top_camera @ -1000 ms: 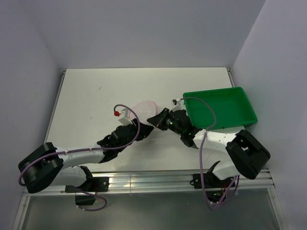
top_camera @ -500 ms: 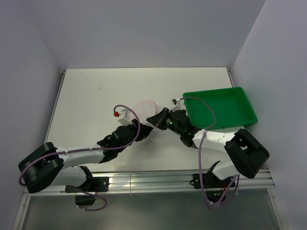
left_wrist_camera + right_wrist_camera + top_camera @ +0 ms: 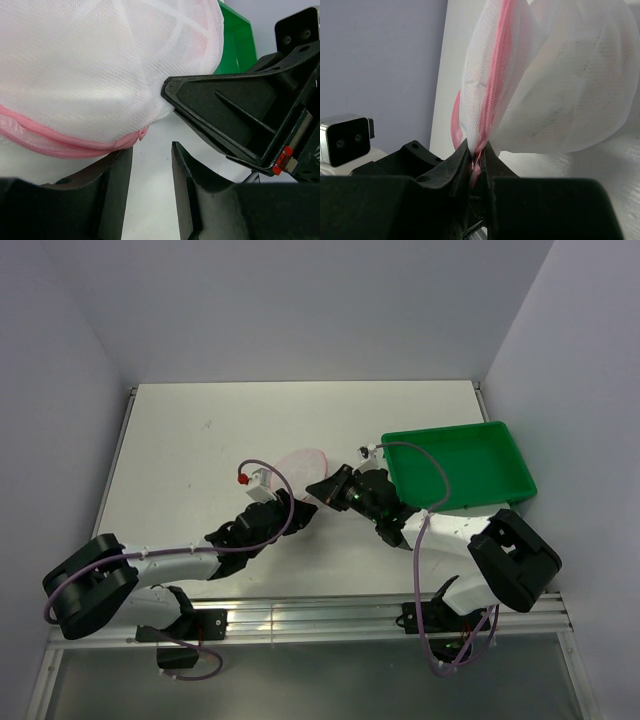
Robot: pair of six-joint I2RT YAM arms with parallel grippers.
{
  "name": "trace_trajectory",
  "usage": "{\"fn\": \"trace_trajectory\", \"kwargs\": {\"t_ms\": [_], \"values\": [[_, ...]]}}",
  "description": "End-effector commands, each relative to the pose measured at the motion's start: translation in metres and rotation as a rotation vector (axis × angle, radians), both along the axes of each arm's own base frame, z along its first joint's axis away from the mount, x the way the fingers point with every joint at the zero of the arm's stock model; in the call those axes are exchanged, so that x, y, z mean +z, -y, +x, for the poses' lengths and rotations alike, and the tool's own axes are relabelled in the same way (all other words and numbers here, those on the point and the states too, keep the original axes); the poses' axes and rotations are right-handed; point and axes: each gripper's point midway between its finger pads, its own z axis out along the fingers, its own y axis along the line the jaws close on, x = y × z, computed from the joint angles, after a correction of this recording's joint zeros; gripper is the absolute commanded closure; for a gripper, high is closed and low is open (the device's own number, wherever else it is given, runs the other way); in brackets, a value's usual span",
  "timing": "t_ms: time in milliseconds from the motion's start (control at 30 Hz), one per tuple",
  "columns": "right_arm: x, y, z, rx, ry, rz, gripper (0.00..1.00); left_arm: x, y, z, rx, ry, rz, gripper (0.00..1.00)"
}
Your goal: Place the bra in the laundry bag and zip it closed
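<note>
Left gripper [image 3: 151, 150] sits part-open and empty, just beside the laundry bag [image 3: 302, 462] at mid-table. Right gripper [image 3: 477, 150] is pinched tight on its pink zip [image 3: 492, 90]. The mesh looks light, floppy and slippery, so grip the firmer zip seam.

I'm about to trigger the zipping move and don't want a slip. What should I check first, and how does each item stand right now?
1. Right gripper holds the laundry bag at its zip: ok, shut on it.
2. Left gripper on the zip: not ok, open, nothing between its fingers.
3. Zip fully closed: cannot tell.
4. Bra inside: cannot tell; only a pink tint shows through the mesh.
5. Green tray apart from the bag: ok.
</note>
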Motion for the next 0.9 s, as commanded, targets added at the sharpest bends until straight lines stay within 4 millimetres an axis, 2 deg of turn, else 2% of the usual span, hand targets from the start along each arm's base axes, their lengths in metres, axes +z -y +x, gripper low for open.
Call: {"fn": "trace_trajectory", "kwargs": {"t_ms": [0, 233, 400, 567, 667, 700, 767, 867], "values": [[0.012, -0.002, 0.002, 0.000, 0.050, 0.021, 1.00, 0.026, 0.005, 0.015, 0.027, 0.084, -0.033, 0.57], [0.010, -0.001, 0.002, 0.003, 0.055, 0.003, 1.00, 0.031, 0.002, 0.019, 0.045, 0.113, -0.041, 0.66], [0.006, -0.001, 0.000, 0.008, 0.050, -0.002, 1.00, 0.033, -0.003, 0.023, 0.076, 0.128, -0.026, 0.65], [0.005, -0.001, -0.002, 0.017, 0.048, -0.004, 1.00, 0.034, -0.007, 0.026, 0.098, 0.137, -0.025, 0.59], [0.002, -0.002, -0.004, 0.025, 0.042, -0.007, 1.00, 0.033, -0.007, 0.028, 0.106, 0.143, -0.021, 0.60], [0.002, -0.002, -0.004, 0.027, 0.043, -0.008, 1.00, 0.034, -0.007, 0.029, 0.106, 0.144, -0.023, 0.61], [0.001, 0.000, -0.004, 0.021, 0.043, -0.012, 1.00, 0.033, -0.006, 0.029, 0.102, 0.145, -0.027, 0.76], [0.003, 0.001, -0.004, 0.016, 0.047, -0.012, 1.00, 0.032, -0.006, 0.027, 0.098, 0.138, -0.031, 0.87]]}}
